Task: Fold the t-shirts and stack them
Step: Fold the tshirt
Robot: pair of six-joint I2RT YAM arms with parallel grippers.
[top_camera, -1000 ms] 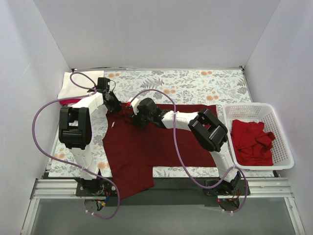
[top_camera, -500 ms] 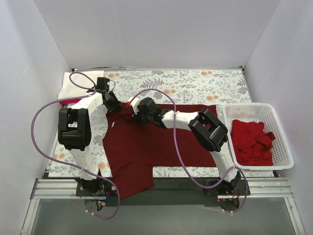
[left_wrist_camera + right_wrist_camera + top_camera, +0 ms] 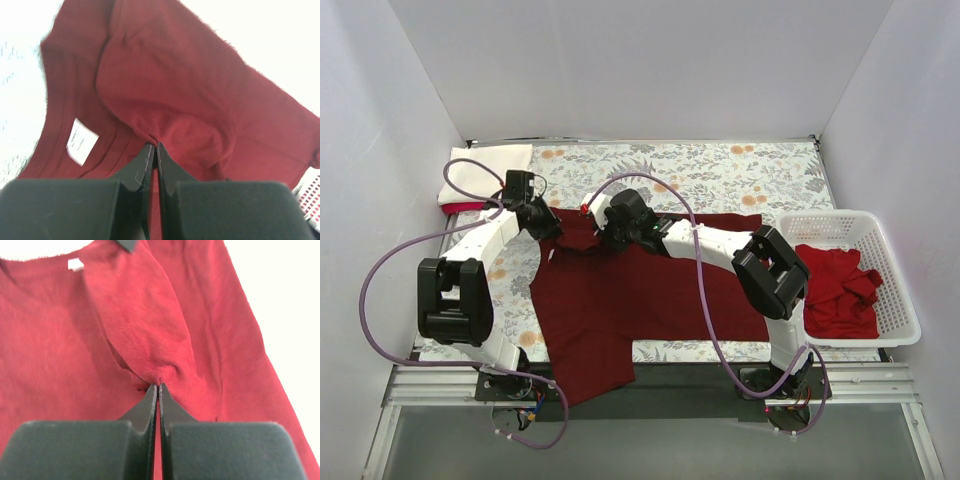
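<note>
Since a second ago both elbows have swung outward, the right one now beside the white plastic lattice basket [image 3: 832, 216]. The left gripper [image 3: 153, 145] and the right gripper [image 3: 155, 386] each pinch the folded-over sleeve of the dark maroon cotton t-shirt [image 3: 640, 300], which is spread nearward of them. Bare floral tablecloth [image 3: 720, 180] lies beyond.

The overhead view is bright and evenly lit from above. It is sharp across the whole frame, with only faint, soft shadows on the floral surface [image 3: 720, 180]. In both wrist views the background past the maroon t-shirt [image 3: 200, 100] is overexposed to plain white. The black fingers [image 3: 136, 169] nearest the lens look dark, soft and out of focus.
</note>
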